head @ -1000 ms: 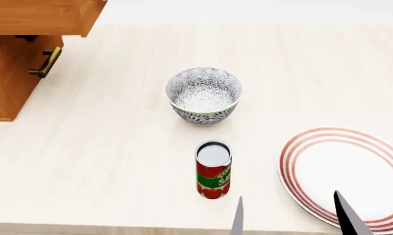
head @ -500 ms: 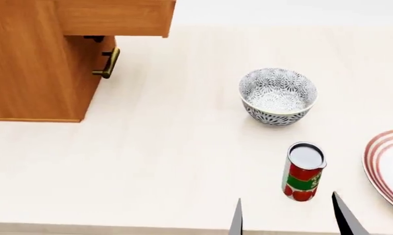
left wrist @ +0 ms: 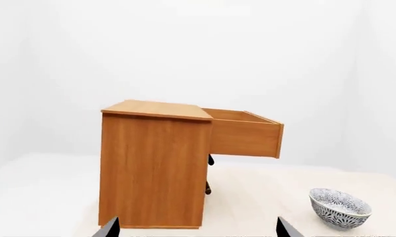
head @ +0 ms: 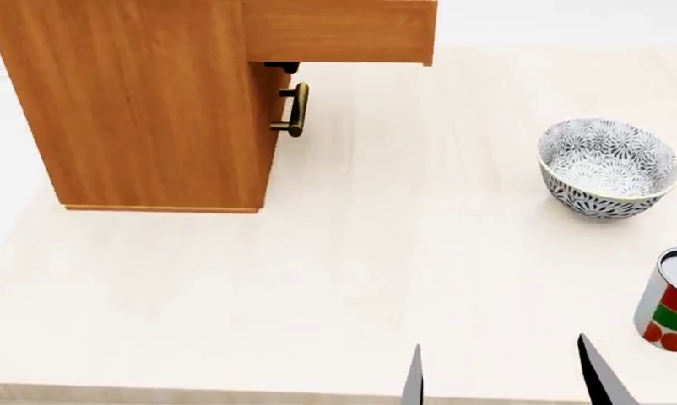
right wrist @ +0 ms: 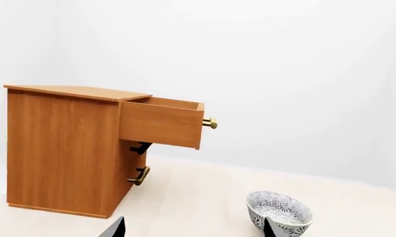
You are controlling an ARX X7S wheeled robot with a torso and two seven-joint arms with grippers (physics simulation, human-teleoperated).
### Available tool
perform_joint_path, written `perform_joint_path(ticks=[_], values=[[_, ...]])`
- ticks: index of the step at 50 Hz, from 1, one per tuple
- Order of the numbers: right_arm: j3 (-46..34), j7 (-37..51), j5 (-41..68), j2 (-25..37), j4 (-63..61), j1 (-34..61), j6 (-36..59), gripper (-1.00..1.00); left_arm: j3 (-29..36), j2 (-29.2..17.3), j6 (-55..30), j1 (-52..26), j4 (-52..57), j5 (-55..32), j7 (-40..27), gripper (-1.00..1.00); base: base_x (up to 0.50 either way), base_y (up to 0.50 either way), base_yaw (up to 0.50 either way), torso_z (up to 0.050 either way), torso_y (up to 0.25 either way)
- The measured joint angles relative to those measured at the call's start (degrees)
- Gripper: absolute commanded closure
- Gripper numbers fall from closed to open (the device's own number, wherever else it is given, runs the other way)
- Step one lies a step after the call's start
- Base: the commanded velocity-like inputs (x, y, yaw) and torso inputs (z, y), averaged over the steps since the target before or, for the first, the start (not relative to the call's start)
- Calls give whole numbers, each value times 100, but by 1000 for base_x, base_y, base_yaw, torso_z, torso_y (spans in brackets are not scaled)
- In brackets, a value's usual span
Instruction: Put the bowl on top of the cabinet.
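The bowl stands upright on the tabletop, well apart from the cabinet at its left. The right hand, fingers apart and empty, is nearer it, with the bowl ahead and to its right. The left hand is also spread and empty.

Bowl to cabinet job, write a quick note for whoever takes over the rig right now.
Right gripper: open, empty, low at the table's near edge. Left gripper: open, empty, only its fingertips show.
Bowl: upright on the table, untouched, a tomato can nearer the robot.
Cabinet: to the left of the bowl, top drawer pulled out, top bare in both wrist views.
Done: nothing yet.
Left: grasp the bowl, lift, set it on the cabinet top.
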Motion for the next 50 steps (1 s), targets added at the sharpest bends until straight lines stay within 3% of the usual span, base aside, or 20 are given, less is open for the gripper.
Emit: perform_joint_path(ticks=[11,26,50], values=[[140,-3,-78,-4,0,-222,-32,-100,-190,-88,-40,224,-28,-14,58,-100,81,6,0,0,0],[156,-3,-223,4,1,-265,-77,-100,-432,-191,-126,444,-52,-51,140,-100,481,-3,0,0,0],[-92,-2,-235,-95,1,10,-88,-100,-286,-538,-54,243,-132,-142,410,-100,498,-4,0,0,1]])
